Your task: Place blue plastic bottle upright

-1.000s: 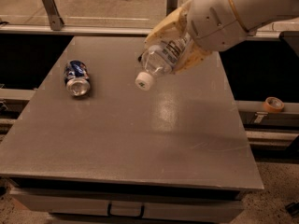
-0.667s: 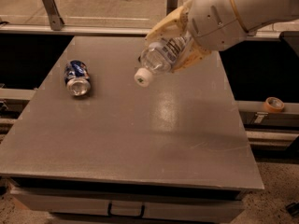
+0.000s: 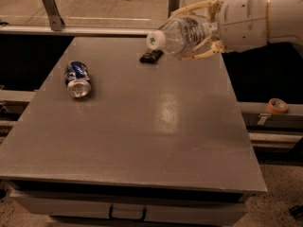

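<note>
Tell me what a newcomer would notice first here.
The robot's tool, above the far right of the grey table, is shut on the blue plastic bottle, holding it sideways in the air with its white cap pointing left. A blue can lies on its side on the table's left part, and a small dark object sits near the far edge.

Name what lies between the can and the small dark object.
Only bare table, per the camera view. The claw holds the blue plastic bottle above its far side.
</note>
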{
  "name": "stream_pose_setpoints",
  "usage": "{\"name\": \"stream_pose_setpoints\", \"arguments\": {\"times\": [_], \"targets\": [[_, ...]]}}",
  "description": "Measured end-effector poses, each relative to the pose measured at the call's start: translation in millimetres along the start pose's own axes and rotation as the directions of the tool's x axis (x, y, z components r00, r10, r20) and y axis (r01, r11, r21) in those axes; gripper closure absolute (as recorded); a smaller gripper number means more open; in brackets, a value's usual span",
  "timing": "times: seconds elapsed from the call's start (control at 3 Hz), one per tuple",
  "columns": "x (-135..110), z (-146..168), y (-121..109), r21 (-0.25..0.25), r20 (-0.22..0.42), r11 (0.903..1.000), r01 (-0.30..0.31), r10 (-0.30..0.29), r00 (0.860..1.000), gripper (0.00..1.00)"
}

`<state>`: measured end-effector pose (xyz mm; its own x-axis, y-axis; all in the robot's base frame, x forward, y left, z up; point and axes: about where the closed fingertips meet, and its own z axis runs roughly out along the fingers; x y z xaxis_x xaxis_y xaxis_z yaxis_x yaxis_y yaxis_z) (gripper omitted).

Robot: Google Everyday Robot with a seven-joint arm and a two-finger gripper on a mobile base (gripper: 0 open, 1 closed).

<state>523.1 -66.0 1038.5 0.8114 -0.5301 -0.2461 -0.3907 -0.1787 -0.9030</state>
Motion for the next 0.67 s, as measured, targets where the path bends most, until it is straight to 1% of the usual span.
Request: {"name": "stream_pose_setpoints", "arguments": {"times": [0.33, 0.67], "targets": [[1.2, -8.7, -9.8, 0.203, 0.018, 0.9338, -0.295, 0.297, 0.955, 1.00], [0.0, -9.2, -16.2, 0.212, 0.018, 0.9352, -0.284, 0.287, 0.958, 1.00]]}}
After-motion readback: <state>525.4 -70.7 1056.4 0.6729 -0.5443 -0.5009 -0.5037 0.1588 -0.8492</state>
